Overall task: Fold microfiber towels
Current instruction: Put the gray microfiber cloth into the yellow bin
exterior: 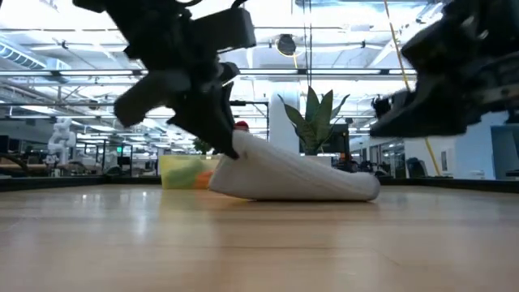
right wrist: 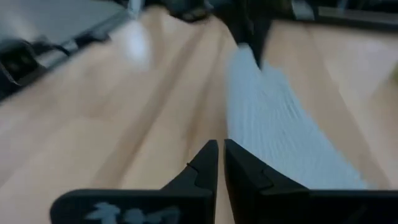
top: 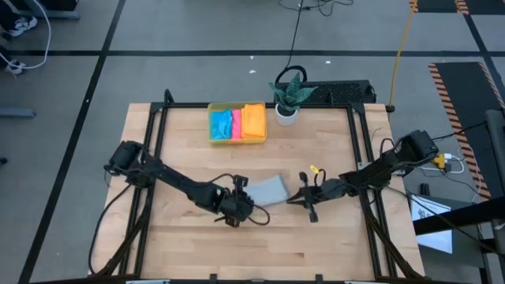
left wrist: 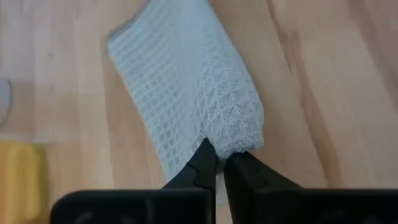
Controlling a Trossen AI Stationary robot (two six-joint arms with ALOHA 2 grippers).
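A light grey microfiber towel (top: 270,189) lies folded near the table's middle, and its underside rests on the wood (exterior: 308,185). My left gripper (top: 241,203) is shut on the towel's end toward the table's left. My right gripper (top: 294,197) hovers shut just off the towel's right side, above the wood, and touches nothing (right wrist: 221,152). Blue, pink and orange towels lie side by side in a yellow tray (top: 213,124) at the far edge. My left gripper pinches the grey towel's edge (left wrist: 215,147) between its two fingers, where a waffle-weave layer and a fluffy layer meet. The fingers slant down from the table's left. The held end (exterior: 240,148) is raised, and the rest of the towel lies on the table.
A small potted plant (top: 287,100) stands right of the tray at the far edge. A black metal frame (top: 155,126) runs along the table's left and right sides. Bare wood (top: 260,244) spreads between the towel and the table's near edge.
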